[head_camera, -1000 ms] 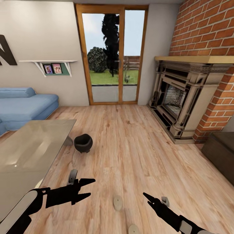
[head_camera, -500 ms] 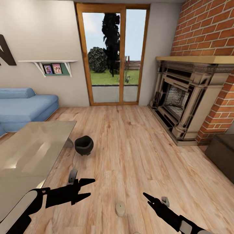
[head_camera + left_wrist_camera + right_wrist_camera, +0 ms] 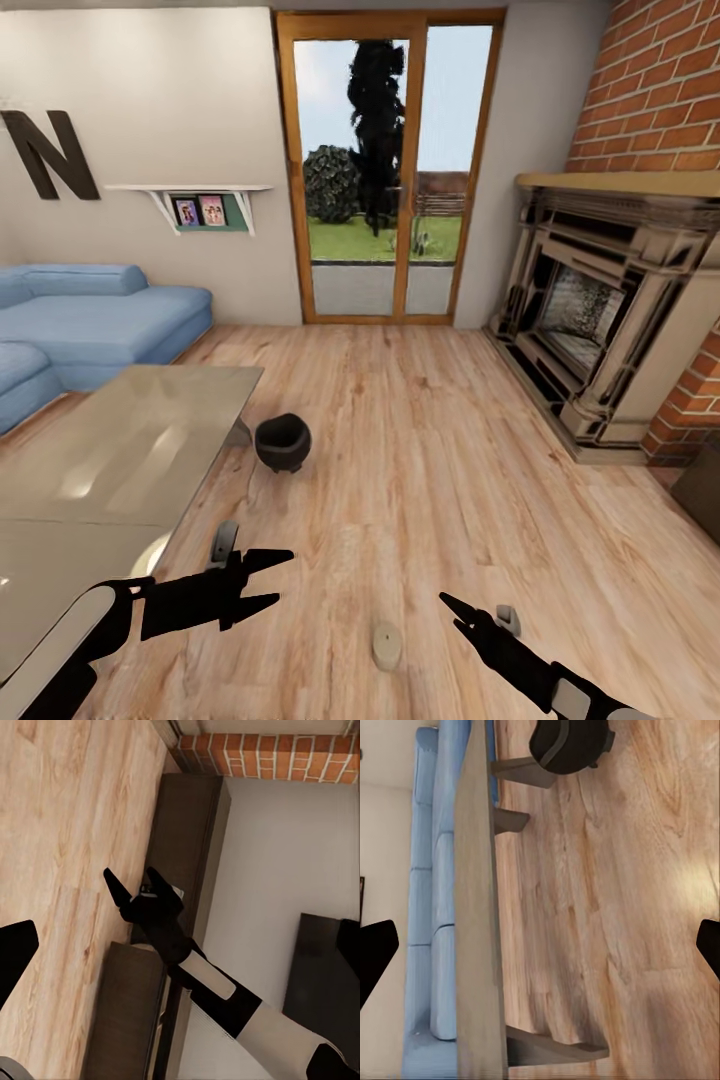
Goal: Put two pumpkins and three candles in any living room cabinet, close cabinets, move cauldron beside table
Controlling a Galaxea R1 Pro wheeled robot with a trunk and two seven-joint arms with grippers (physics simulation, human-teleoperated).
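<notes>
Left pincer (image 3: 278,576) open, empty. Right pincer (image 3: 452,607) open, empty. Candle (image 3: 386,644) on floor between pincers. Cauldron (image 3: 282,441) ahead of left pincer, beside table (image 3: 130,450).

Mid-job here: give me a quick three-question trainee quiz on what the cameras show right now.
1. True or false: the cauldron stands on the floor beside a corner of the table.
2. The candle lies: A) on the table, B) on the bare floor, C) inside the cauldron.
3. Fill in: the left gripper is ___ and holds nothing.
Key: 1 true; 2 B; 3 open.
</notes>
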